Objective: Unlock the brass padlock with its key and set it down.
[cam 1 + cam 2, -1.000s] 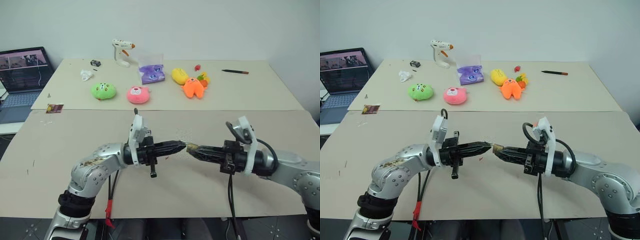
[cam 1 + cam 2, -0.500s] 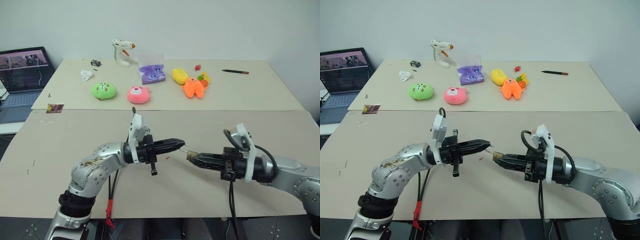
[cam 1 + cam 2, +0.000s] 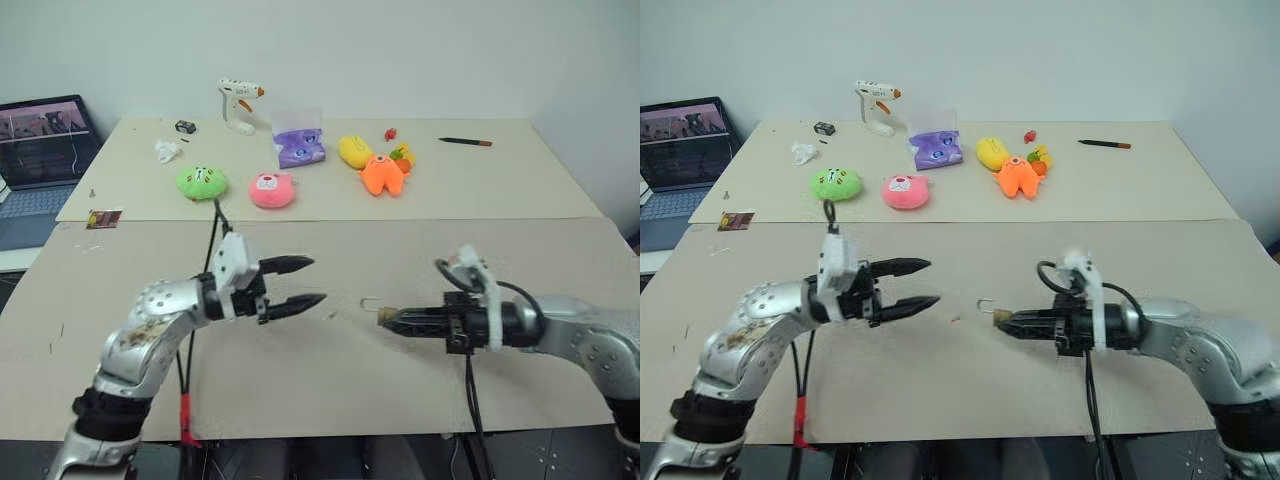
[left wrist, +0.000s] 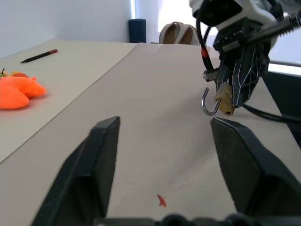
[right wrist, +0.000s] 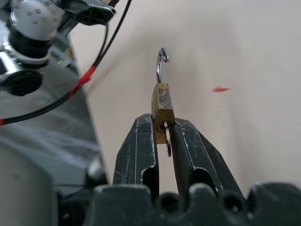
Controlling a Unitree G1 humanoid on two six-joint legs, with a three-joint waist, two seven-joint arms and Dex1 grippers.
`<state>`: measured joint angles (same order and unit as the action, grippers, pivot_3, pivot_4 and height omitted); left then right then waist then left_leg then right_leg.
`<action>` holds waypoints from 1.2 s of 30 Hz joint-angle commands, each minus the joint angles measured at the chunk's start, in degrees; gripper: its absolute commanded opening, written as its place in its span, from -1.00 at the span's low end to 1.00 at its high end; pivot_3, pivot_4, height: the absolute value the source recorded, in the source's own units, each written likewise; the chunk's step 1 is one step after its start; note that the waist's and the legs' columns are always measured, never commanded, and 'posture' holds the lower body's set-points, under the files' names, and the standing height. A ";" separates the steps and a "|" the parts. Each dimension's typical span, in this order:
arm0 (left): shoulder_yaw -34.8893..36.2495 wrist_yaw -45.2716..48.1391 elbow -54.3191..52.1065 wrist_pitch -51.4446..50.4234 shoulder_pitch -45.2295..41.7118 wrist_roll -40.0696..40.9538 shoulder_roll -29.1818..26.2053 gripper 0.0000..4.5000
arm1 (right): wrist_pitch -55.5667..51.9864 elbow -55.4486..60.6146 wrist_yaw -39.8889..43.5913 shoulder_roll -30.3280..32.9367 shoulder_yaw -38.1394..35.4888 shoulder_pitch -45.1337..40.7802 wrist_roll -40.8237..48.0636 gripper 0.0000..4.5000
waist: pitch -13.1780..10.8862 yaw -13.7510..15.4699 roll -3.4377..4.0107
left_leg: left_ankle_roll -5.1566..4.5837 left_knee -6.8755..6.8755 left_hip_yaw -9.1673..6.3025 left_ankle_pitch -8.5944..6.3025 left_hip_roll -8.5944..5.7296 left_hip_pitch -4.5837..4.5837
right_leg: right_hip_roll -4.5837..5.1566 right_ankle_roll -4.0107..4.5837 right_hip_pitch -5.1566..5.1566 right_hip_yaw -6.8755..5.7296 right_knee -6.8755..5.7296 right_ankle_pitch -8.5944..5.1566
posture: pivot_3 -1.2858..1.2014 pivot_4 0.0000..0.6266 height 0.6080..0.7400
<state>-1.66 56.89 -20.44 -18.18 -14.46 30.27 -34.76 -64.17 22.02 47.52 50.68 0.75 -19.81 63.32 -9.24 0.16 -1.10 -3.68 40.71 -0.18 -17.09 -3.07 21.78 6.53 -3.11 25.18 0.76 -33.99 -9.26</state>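
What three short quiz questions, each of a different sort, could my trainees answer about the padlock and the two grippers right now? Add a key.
1. True or false: the brass padlock lies on the table.
2. Which gripper has its fingers spread apart? A) left gripper B) right gripper
3. Fill in: the padlock's silver shackle is swung ____.

Key
1. False: the right gripper holds it above the table, with the key in its base.
2. A: the left gripper is open and grips nothing.
3. Open: one end hangs free of the body.
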 commanded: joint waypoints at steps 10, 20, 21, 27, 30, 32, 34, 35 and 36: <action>2.58 -7.48 -12.00 6.40 10.53 -5.02 1.14 0.99 | -10.90 -23.43 5.71 -6.48 18.82 -20.19 -13.15 -0.86 | 0.00 0.58 0.00 | 0.03 0.00 -0.04 -0.03 -0.06 0.27 | 0.04 0.01 0.20 -0.05 0.01 0.01 | 0.03 -0.52 0.98; 0.74 -12.20 -15.73 5.05 14.37 -5.91 2.37 1.00 | -6.94 -31.84 17.07 -5.20 22.64 -25.18 -22.54 0.30 | 0.00 0.38 0.01 | 0.05 0.00 -0.05 -0.02 -0.06 0.24 | 0.01 0.01 0.21 -0.08 -0.01 0.02 | 0.03 -0.52 0.98; 0.57 -12.41 -15.77 4.88 14.41 -5.58 2.56 1.00 | -6.32 -31.84 18.95 -3.54 22.64 -24.84 -23.16 0.47 | 0.00 0.49 0.01 | 0.05 0.00 -0.05 -0.03 -0.07 0.23 | 0.01 0.01 0.20 -0.08 -0.01 0.02 | 0.03 -0.52 0.98; -0.47 -12.67 -13.41 4.66 12.47 -5.11 3.63 1.00 | 3.75 -33.58 28.01 7.71 20.64 -20.30 -29.19 0.98 | -0.01 0.77 0.02 | 0.02 0.01 -0.07 -0.06 -0.09 0.27 | 0.03 0.01 0.15 -0.17 0.04 0.01 | 0.03 -0.52 0.98; -0.06 -13.63 -10.73 1.82 9.57 -3.74 4.39 1.00 | 10.62 -28.16 32.46 13.22 16.57 -14.80 -29.45 0.98 | -0.04 0.64 0.08 | 0.03 0.01 -0.06 -0.06 -0.07 0.27 | 0.03 0.00 0.17 -0.18 0.02 0.01 | 0.03 -0.52 0.98; -0.88 -12.46 -8.87 -1.46 6.76 -3.96 2.61 1.00 | 22.23 -20.19 33.17 16.56 11.15 -7.89 -31.53 0.98 | -0.04 0.31 0.10 | 0.04 0.00 -0.03 -0.05 -0.04 0.20 | 0.00 0.00 0.15 -0.16 0.01 0.01 | 0.03 -0.52 0.98; -0.46 -10.31 -8.49 -6.73 3.69 -0.16 0.22 1.00 | 28.96 -13.74 31.49 17.34 5.98 -3.47 -32.69 0.98 | -0.04 -0.01 0.10 | 0.05 0.00 -0.01 -0.05 -0.01 0.16 | -0.04 -0.01 0.14 -0.15 -0.04 -0.01 | 0.03 -0.52 0.98; 0.33 -9.13 -8.75 -10.01 1.53 3.27 -1.00 1.00 | 29.10 -11.22 29.97 16.95 3.34 -2.50 -32.00 0.98 | -0.06 -0.31 0.11 | 0.10 0.00 0.03 -0.07 0.02 0.07 | -0.07 -0.03 0.12 -0.14 -0.04 -0.02 | 0.03 -0.52 0.98; 1.51 -8.62 -8.24 -13.40 -1.57 5.84 -2.44 1.00 | 28.16 -8.07 28.20 16.60 0.24 -1.72 -30.69 0.98 | -0.07 -0.51 0.11 | 0.11 0.01 0.05 -0.07 0.03 0.06 | -0.09 -0.05 0.11 -0.12 -0.08 -0.03 | 0.03 -0.52 0.98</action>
<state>-2.85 46.71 -27.62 -26.80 -12.21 30.90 -35.67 -37.85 8.00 78.07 67.20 7.57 -21.26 31.17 -9.31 -0.35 -0.99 -3.56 40.73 -0.14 -17.15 -3.04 21.84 6.45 -3.18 25.29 0.65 -34.07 -9.29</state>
